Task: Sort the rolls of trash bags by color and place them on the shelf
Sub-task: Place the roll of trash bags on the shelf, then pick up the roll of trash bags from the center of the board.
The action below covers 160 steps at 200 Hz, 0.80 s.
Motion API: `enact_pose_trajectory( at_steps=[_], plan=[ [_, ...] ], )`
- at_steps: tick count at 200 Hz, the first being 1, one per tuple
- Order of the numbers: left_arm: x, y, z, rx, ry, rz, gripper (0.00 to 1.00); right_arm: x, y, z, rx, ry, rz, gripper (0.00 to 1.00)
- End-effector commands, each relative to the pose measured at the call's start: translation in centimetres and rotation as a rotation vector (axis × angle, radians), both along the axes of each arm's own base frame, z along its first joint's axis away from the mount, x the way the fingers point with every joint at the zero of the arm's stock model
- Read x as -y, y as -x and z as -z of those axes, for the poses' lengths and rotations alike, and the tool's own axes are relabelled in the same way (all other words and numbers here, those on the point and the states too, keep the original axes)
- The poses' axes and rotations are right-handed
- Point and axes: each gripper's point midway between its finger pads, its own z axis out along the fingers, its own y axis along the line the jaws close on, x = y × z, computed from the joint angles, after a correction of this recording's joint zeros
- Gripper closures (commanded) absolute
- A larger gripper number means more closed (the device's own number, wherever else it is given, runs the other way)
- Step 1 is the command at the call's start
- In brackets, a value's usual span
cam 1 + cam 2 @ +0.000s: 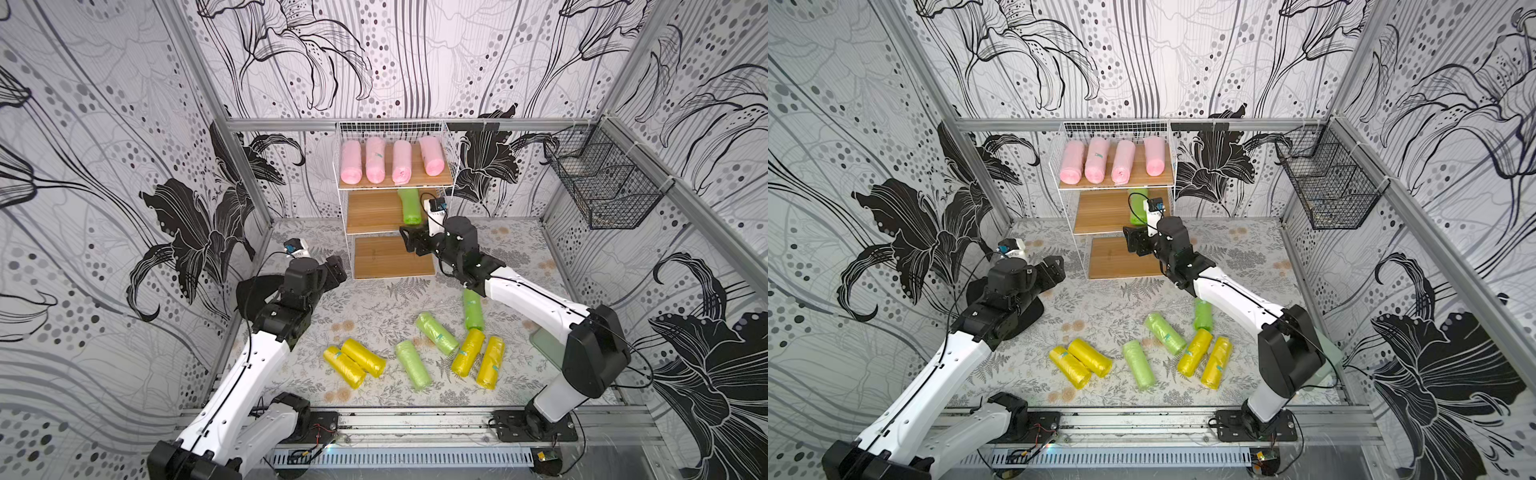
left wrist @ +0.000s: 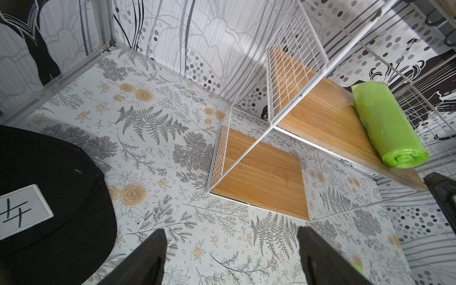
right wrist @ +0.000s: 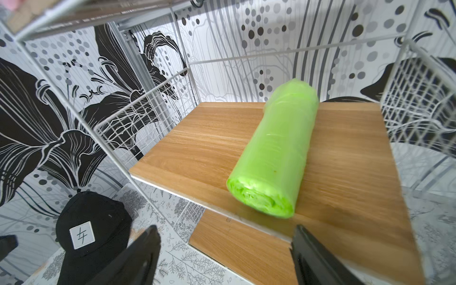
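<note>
Pink plastic lines the top board of the shelf [image 1: 370,214] in both top views: 4 pink rolls [image 1: 376,160] lie side by side, 1 bearing a small teal sticker [image 1: 378,155] too tiny to read. 1 green roll [image 1: 410,205] lies on the middle board. On the fern-and-rose printed mat [image 1: 365,307], 3 green rolls [image 1: 436,333] and 4 yellow rolls [image 1: 363,356] lie scattered. The right gripper [image 1: 405,239] hangs just before the middle board, jaws apart and empty. The left gripper [image 1: 336,270] sits low beside the shelf's left side. A black wire basket [image 1: 602,187] hangs on the right wall, and lily wallpaper [image 1: 104,124] covers the walls.

From the left wrist, the left gripper's jaws stand spread over the mat, holding nothing. A black cap [image 2: 49,185] carries a white patch [image 2: 22,212] with crossed black strokes, no readable word.

From the right wrist, the green roll rests lengthwise on its board, clear of the open jaws.
</note>
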Motion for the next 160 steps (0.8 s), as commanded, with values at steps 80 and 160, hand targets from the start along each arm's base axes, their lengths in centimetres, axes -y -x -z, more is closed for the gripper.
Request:
enact_pose_trajectory(
  at_steps=[80, 160],
  plan=[
    [7.3, -0.6, -0.2, 0.021, 0.194, 0.313, 0.17, 9.3, 10.7, 3.5, -0.255, 0.290, 0.043, 0.13],
    [15.3, 2.4, 8.5, -0.242, 0.145, 0.508, 0.17, 9.4, 22.0, 17.5, -0.761, 0.358, -0.169, 0.20]
  ],
)
